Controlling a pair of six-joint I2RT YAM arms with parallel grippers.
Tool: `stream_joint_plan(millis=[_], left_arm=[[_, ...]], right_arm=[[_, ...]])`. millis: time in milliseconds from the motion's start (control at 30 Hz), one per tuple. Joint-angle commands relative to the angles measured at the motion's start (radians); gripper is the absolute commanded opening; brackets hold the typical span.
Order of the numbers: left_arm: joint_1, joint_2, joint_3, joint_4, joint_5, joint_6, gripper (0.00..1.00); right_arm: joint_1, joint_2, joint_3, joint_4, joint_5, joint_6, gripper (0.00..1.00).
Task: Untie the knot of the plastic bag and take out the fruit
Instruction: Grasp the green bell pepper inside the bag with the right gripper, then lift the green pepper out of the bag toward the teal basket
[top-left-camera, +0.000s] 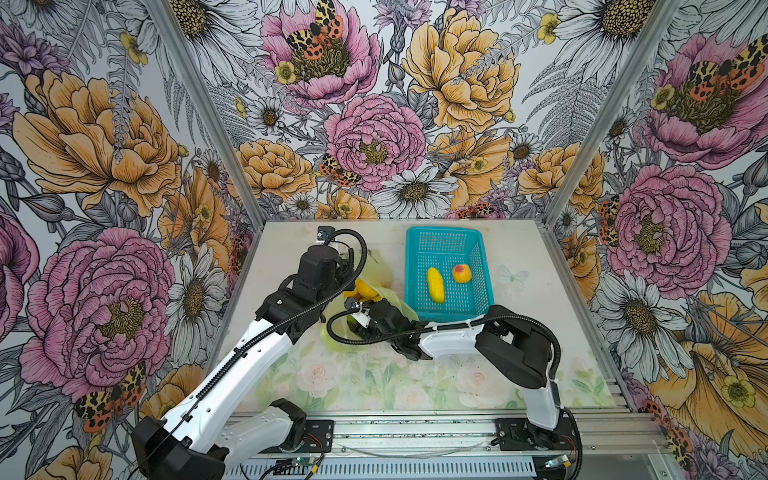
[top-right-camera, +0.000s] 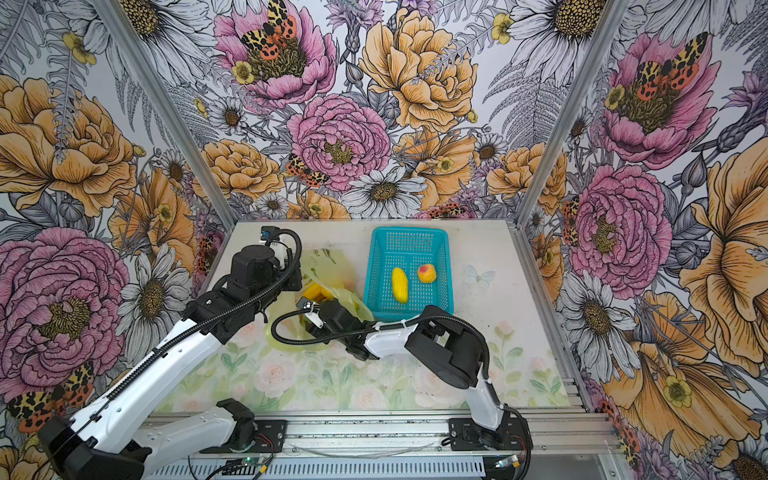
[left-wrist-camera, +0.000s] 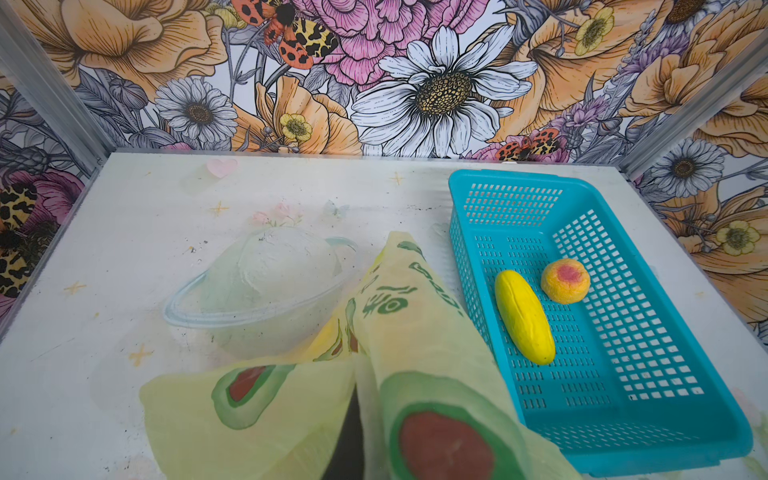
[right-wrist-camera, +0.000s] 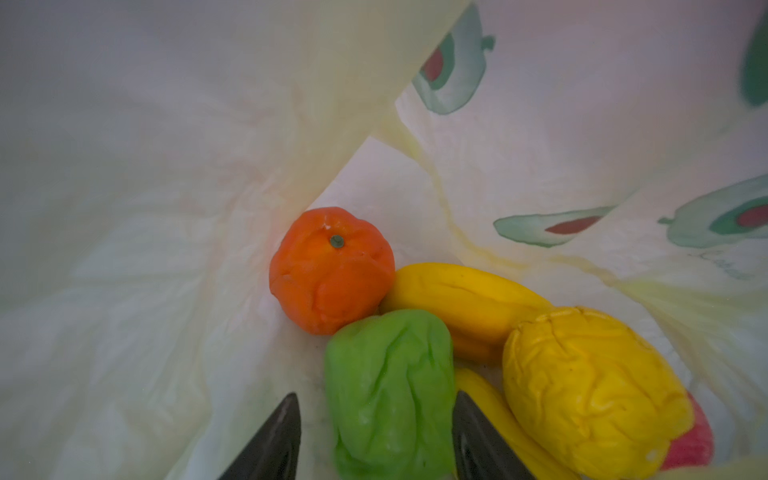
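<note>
— Two claws on one bag. Where does each stand?

— On the left, the left gripper (left-wrist-camera: 347, 440) is clamped on the rim of the thin translucent yellow-green plastic bag (left-wrist-camera: 249, 415) and holds the film up, so the mouth gapes. No knot shows anywhere, so I judge it undone.

— And inside?

— The right gripper (right-wrist-camera: 376, 440) reaches in from the right. Its jaws are apart and straddle the crumpled soft green toy fruit (right-wrist-camera: 390, 395). A gap shows on one side, so nothing is gripped yet. Around it lie the round orange toy fruit (right-wrist-camera: 330, 276), a ridged long yellow toy fruit (right-wrist-camera: 465, 303), a lumpy round yellow toy fruit (right-wrist-camera: 590, 390) and a sliver of pink-red toy fruit (right-wrist-camera: 690, 444).

— How is the pick done well?

— Close gently across the green one's narrow middle, since it looks squashy. Hold the fingertips clear of the film beneath, or the bag comes along. The left claw should hold the rim high while the right lifts straight out through the mouth.

— Then where?

— To the right and farther back, to the turquoise perforated plastic basket (top-left-camera: 444, 230) just beside the bag. It already holds a smooth long yellow toy fruit (top-left-camera: 435, 285) and a round peach toy fruit (top-left-camera: 461, 274). Lower the fruit well in before releasing.
</note>
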Motion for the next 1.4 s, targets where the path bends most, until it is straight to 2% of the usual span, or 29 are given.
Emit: stream_joint_plan(millis=[0,167,200,300,367,633,1100,1200,1367], left_arm=[[-0.008,-0.025,0.0,0.022,0.02,0.013,0.0],[-0.008,-0.025,0.0,0.022,0.019,0.014,0.0],[-0.008,-0.025,-0.001,0.022,0.018,0.015,0.0],[-0.008,-0.025,0.0,0.022,0.016,0.013,0.0],[-0.008,-0.024,0.0,0.022,0.016,0.014,0.0],[-0.007,-0.022,0.0,0.022,0.018,0.013,0.0],[-0.008,-0.02,0.002,0.022,0.018,0.013,0.0],[-0.007,-0.021,0.001,0.02,0.019,0.014,0.0],[-0.008,-0.023,0.0,0.02,0.019,0.013,0.0]], right_arm=[[-0.019,0.06,0.078,-0.078,0.018,0.039,0.61],[-0.028,0.121,0.148,-0.14,-0.003,0.055,0.58],[-0.028,0.123,0.154,-0.147,-0.006,0.055,0.54],[-0.02,0.092,0.138,-0.145,0.018,0.058,0.37],[-0.012,0.049,0.102,-0.126,0.034,0.058,0.34],[0.02,-0.184,-0.103,-0.003,0.079,0.051,0.31],[0.04,-0.67,-0.452,0.139,0.067,0.051,0.27],[0.036,-0.764,-0.525,0.196,0.096,0.049,0.25],[0.005,-0.852,-0.62,0.29,0.215,0.065,0.17]])
